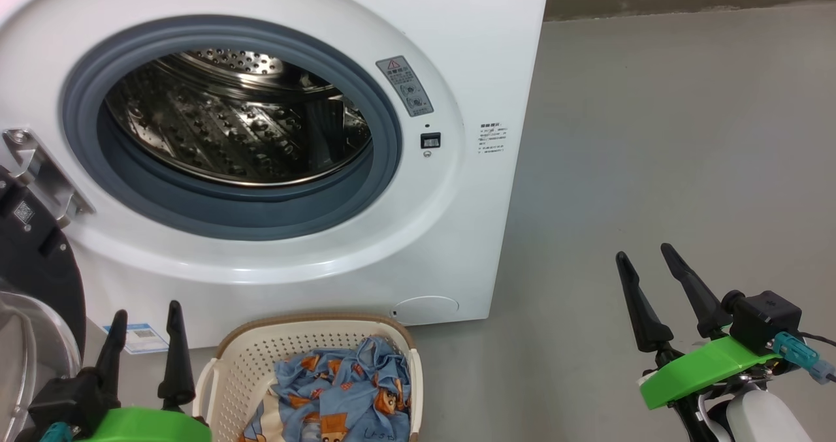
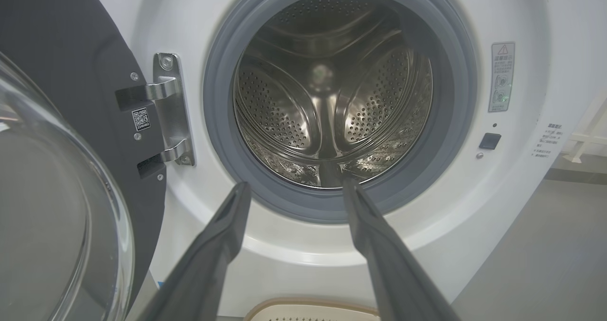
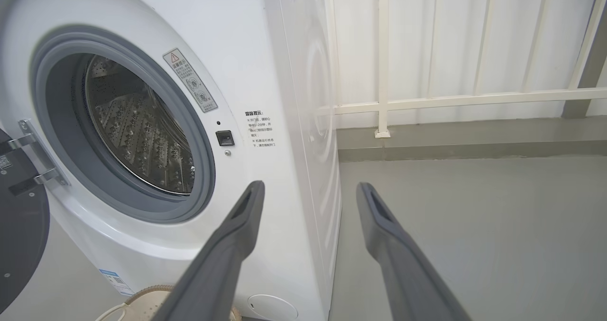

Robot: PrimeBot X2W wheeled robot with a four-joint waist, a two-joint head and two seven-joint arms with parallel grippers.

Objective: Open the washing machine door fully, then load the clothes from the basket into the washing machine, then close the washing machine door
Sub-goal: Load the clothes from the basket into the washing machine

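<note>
- Big white front-loading washing machine point(image 1: 457, 37): round black-rimmed glass door point(image 1: 32, 266) swung wide to the left, steel perforated drum point(image 1: 228, 122) exposed.
- Grey floor point(image 1: 653, 135) right of machine gives open room.
- Cream perforated plastic basket with brown rim point(image 1: 313, 328) just before machine, holding light blue bear-print clothes point(image 1: 346, 383).
- Left gripper point(image 1: 147, 311) beside basket's left edge, fingers spread wide, holding nothing.
- Right gripper point(image 1: 643, 252) over floor, well apart from basket, spread wide, holding nothing.

clothes point(image 1: 339, 390) in basket point(image 1: 241, 357) before washing machine point(image 1: 457, 246)
</note>
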